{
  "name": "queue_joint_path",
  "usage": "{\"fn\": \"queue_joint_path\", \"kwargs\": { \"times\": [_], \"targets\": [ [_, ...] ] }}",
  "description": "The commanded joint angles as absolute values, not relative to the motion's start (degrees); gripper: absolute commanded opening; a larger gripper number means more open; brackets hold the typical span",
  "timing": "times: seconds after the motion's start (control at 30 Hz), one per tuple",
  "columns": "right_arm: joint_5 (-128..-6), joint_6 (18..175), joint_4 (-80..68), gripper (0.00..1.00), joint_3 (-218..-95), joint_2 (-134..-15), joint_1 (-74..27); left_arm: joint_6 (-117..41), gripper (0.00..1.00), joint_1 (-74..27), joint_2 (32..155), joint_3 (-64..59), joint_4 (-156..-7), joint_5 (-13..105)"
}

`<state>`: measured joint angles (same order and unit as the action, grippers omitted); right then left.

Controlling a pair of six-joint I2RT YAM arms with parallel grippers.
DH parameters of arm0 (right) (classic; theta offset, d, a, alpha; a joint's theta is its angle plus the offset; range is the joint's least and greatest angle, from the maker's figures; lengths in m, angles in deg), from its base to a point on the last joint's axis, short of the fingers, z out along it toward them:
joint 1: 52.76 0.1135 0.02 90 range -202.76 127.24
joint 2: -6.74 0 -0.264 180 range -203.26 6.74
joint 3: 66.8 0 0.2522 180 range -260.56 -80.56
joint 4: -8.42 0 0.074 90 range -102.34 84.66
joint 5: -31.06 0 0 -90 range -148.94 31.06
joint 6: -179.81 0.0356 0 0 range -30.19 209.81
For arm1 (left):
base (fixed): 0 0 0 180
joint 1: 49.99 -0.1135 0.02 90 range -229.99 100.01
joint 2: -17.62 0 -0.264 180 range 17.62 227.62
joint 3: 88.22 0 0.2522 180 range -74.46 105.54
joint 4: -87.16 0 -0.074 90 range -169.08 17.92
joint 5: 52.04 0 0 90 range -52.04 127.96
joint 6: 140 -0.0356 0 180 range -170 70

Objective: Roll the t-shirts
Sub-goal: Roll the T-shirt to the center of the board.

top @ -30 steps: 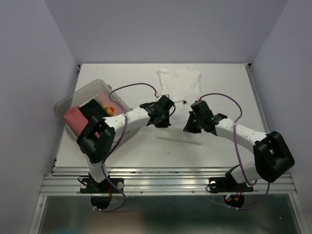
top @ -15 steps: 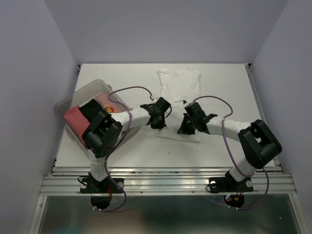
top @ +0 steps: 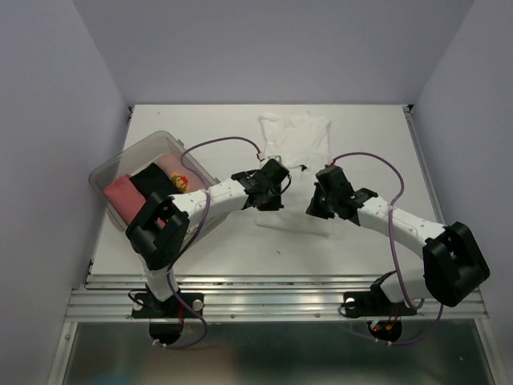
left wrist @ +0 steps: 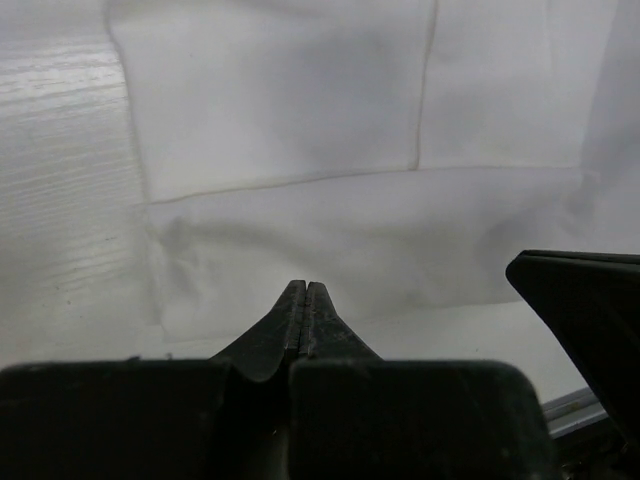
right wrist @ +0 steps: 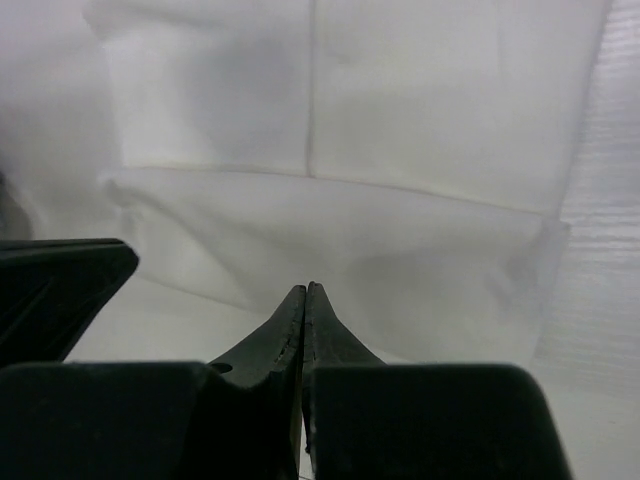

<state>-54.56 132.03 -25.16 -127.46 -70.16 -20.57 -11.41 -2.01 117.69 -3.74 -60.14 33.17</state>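
A plain white t-shirt [top: 296, 136] lies flat on the table, running from the back centre towards the front. It fills the left wrist view [left wrist: 300, 120] and the right wrist view [right wrist: 400, 100], with a folded band across it. My left gripper [top: 268, 202] is shut, its tips [left wrist: 305, 286] low over the shirt's left side. My right gripper [top: 319, 210] is shut, its tips [right wrist: 305, 288] low over the shirt's right side. No cloth shows between either pair of jaws. Salmon-pink [top: 120, 196], black [top: 148, 183] and red/yellow-print [top: 181, 180] shirts lie in the tub.
A clear plastic tub [top: 108, 170] stands tilted at the left edge of the table. Purple cables loop over both arms. A metal rail [top: 272, 293] runs along the near edge. The right gripper's body shows at the right of the left wrist view [left wrist: 590, 310].
Half a second ago both grippers stood farther left over the shirt's near part. Now they have moved to the right again. The shirt's far part has not moved.
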Motion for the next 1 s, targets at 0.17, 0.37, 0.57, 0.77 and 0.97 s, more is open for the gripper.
{"fn": "queue_joint_path", "kwargs": {
  "times": [0.17,0.37,0.57,0.77,0.97],
  "targets": [
    [-48.0,131.2,-27.1,0.01,-123.5,-77.0,-21.3,-12.1,0.0,-1.4,124.2,-3.5,-59.5,29.3],
    [-46.6,129.1,-30.6,0.01,-126.0,-70.1,-21.8,-12.9,0.0,-1.4,121.0,-4.4,-57.5,27.9],
    [-46.4,127.6,-33.1,0.02,-127.4,-63.1,-27.4,-13.3,0.0,-3.9,117.3,-4.8,-57.7,26.9],
    [-47.2,128.0,-32.2,0.01,-125.8,-66.4,-27.9,-13.6,0.0,-5.3,120.3,-4.7,-59.6,27.8],
    [-46.6,128.7,-26.4,0.01,-121.2,-73.5,-27.9,-12.7,0.0,-5.5,124.6,-6.6,-61.1,27.9]
  ]
}}
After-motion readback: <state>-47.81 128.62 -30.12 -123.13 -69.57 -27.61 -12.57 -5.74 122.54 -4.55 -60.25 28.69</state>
